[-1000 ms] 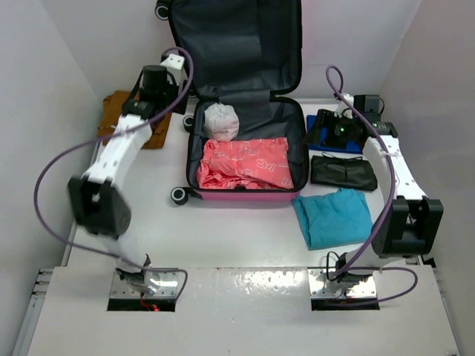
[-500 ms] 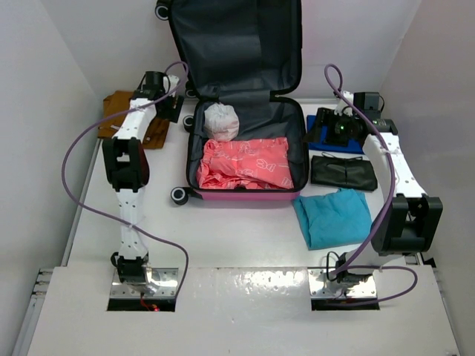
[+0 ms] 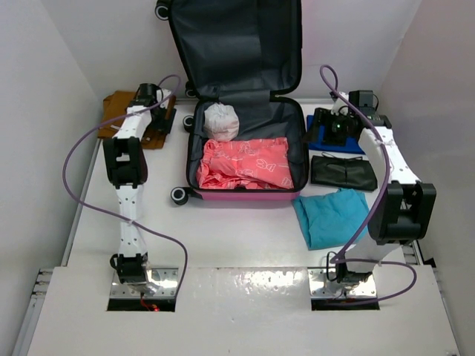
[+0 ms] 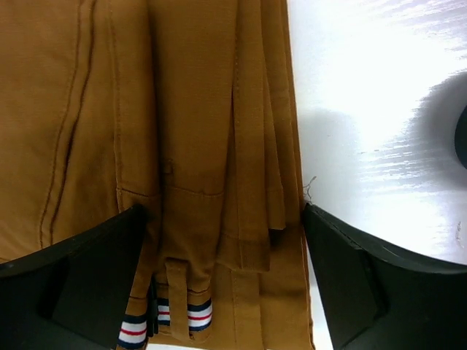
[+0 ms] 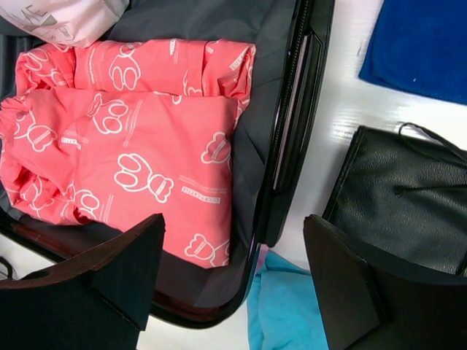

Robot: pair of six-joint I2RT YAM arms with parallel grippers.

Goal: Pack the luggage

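The luggage (image 3: 245,196) is a pink hard-shell suitcase lying open at the back middle, its dark grey lid propped upright. A pink printed garment (image 3: 245,163) and a white bundle (image 3: 221,121) lie in it. My left gripper (image 3: 157,119) is open, low over folded brown trousers (image 3: 119,104) left of the case. In the left wrist view the gripper (image 4: 222,292) has its left jaw over the folded trousers (image 4: 190,131) and its right jaw at their right edge. My right gripper (image 3: 332,123) is open and empty above the case's right rim (image 5: 292,131). The right wrist view (image 5: 233,292) shows nothing between its jaws.
Right of the case lie a blue cloth (image 3: 349,142), a black pouch (image 3: 343,172) and a folded teal cloth (image 3: 334,216). The pouch (image 5: 408,197), teal cloth (image 5: 284,313) and blue cloth (image 5: 423,44) also show in the right wrist view. White walls close in on both sides.
My left arm has swung left from the case's back corner and come down over the brown trousers. My right gripper has stayed almost in place.
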